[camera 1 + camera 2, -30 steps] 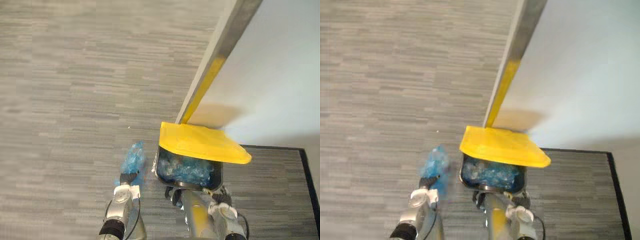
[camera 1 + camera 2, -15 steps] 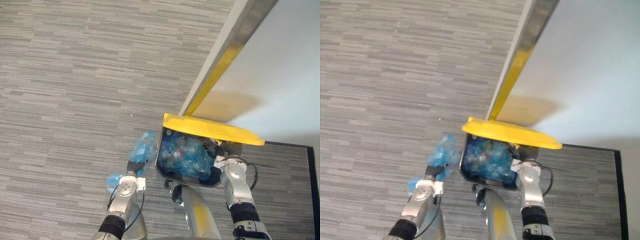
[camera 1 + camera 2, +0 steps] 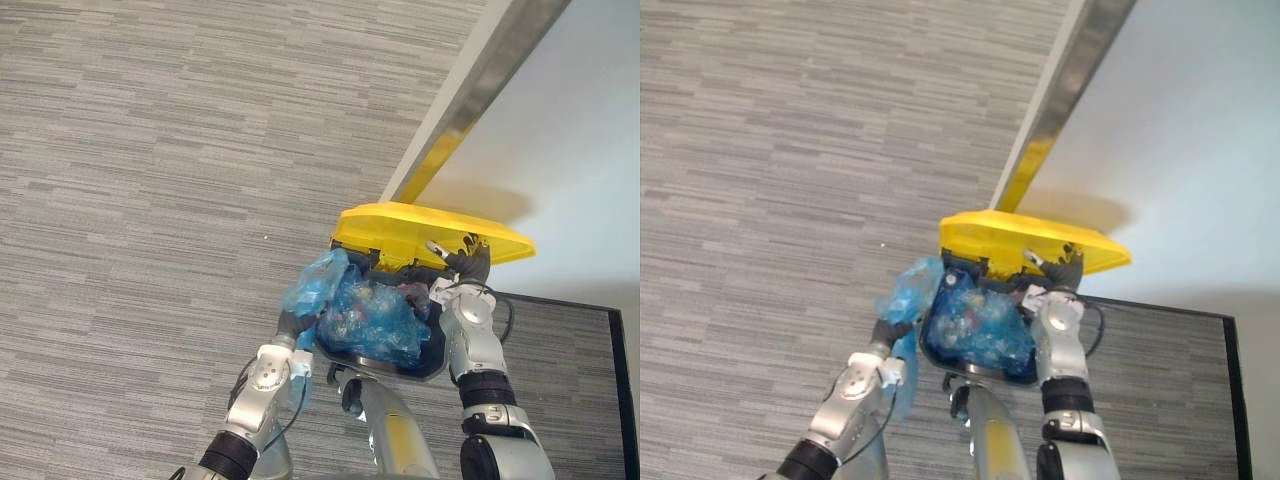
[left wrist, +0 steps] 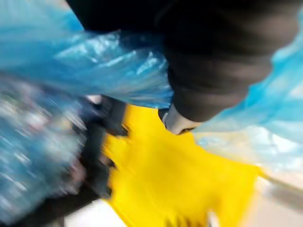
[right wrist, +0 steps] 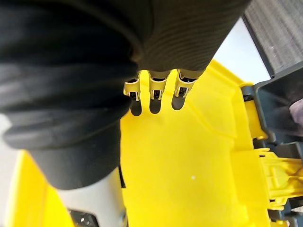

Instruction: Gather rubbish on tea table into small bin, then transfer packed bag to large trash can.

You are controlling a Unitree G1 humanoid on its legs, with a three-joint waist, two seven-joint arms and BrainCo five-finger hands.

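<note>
A large dark trash can (image 3: 428, 366) stands by the wall, lined with blue plastic and full of rubbish (image 3: 378, 322). Its yellow lid (image 3: 430, 225) is tipped up and back. My right hand (image 3: 468, 268) is under the lid with its fingers (image 5: 152, 87) straight against the yellow underside, open. My left hand (image 3: 291, 326) is at the can's left rim, wrapped in the blue rubbish bag (image 3: 318, 284) it holds. That bag leans over the rim towards the opening. In the left wrist view the blue bag (image 4: 109, 61) hangs above the yellow lid (image 4: 180, 184).
Grey striped carpet (image 3: 150, 200) spreads to the left and behind. A white wall (image 3: 590, 130) with a metal edge strip (image 3: 470, 100) rises right behind the can. The same carpet (image 3: 570, 350) lies under and to the right of the can.
The right hand came up under the lid and pushed it from partly raised to tipped back. The left hand carried the blue bag rightwards from the floor side to the can's rim.
</note>
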